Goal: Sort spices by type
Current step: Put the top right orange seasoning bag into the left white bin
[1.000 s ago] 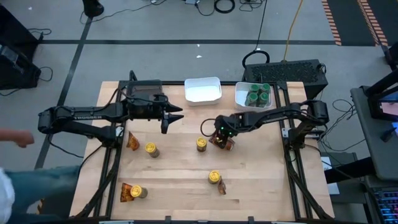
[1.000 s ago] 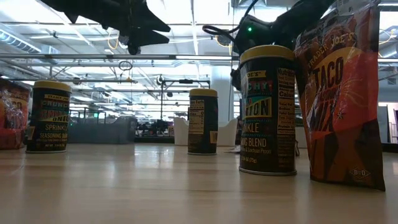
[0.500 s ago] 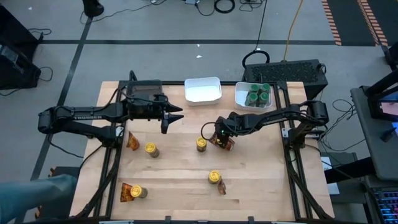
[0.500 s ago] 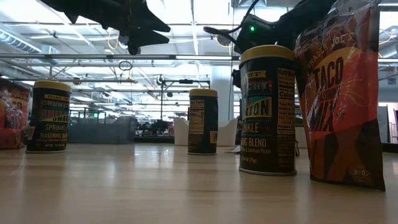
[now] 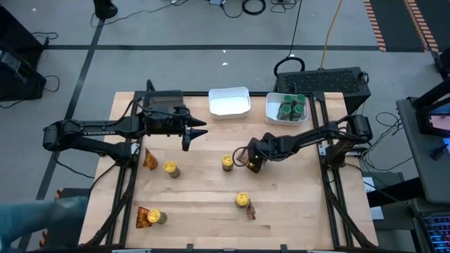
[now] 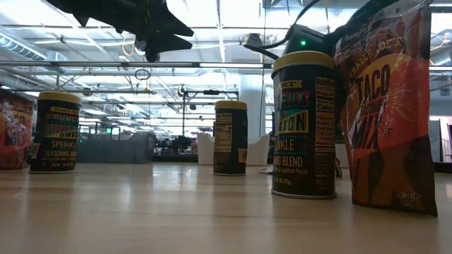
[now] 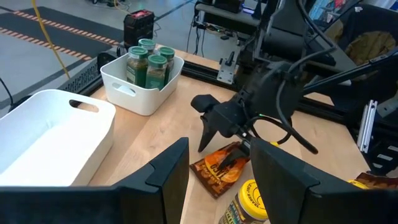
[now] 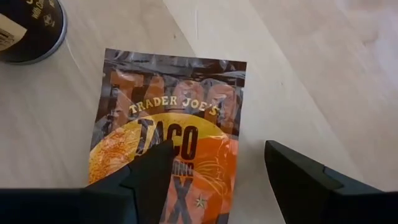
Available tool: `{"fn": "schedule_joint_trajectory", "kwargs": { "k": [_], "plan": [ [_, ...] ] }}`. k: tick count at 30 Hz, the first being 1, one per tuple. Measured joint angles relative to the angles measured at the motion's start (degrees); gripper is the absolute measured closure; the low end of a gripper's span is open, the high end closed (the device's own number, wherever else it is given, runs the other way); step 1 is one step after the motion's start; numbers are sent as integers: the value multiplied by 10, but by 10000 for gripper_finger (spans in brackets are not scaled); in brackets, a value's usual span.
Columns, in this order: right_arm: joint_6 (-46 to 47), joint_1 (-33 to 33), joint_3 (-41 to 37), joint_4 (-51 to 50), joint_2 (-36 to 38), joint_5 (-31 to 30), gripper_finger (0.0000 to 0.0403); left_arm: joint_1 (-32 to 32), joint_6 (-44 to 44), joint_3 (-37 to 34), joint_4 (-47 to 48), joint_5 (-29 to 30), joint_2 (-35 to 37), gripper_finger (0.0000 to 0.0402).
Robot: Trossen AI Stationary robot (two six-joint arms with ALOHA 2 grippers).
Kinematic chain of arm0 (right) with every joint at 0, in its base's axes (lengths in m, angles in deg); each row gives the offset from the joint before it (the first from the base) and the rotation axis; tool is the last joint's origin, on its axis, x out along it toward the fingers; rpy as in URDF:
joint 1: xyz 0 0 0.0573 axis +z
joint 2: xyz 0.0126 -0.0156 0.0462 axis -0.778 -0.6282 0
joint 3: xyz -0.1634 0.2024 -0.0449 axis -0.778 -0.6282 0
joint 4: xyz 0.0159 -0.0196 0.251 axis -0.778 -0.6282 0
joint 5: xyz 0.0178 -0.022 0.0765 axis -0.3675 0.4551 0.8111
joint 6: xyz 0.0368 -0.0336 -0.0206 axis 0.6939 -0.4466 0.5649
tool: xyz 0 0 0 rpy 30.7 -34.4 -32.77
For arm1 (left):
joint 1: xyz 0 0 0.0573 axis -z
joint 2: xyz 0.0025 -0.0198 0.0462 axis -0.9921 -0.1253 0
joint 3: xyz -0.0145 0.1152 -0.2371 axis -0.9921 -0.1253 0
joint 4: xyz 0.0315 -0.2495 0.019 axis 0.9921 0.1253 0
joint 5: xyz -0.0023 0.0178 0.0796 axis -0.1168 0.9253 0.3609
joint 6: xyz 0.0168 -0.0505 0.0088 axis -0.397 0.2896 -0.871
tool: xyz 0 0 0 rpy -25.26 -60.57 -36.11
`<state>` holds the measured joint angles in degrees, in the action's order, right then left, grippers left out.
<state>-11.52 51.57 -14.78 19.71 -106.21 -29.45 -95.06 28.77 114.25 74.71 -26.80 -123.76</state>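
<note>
A light wooden table (image 5: 204, 204) stands on a grey floor (image 5: 176, 28) crossed by dark lines, with a yellow cable (image 5: 330, 31) trailing beyond the table's far edge. Behind the table, ceiling lights (image 6: 212, 14) brighten a wide hall

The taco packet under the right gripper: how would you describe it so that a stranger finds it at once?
Start at the white bin of green-lidded jars at the table's far edge and follow the right arm to the right gripper, open just above the wood. Beneath it lies the taco seasoning packet, beside a yellow-lidded jar. It is the only packet lying flat mid-table under a gripper.
</note>
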Motion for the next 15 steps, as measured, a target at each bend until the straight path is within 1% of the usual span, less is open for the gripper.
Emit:
{"fn": "schedule_joint_trajectory", "kwargs": {
  "k": [4,7,11,15],
  "plan": [
    [13,14,-8,6,0,-20,173,0,1,0,0,0,0,228],
    [19,22,-9,4,0,-37,201,0,2,0,0,0,0,228],
    [26,24,-9,3,0,-37,269,0,2,0,0,1,0,228],
    [26,27,-9,4,0,-34,357,0,2,0,0,4,0,228]
  ]
}}
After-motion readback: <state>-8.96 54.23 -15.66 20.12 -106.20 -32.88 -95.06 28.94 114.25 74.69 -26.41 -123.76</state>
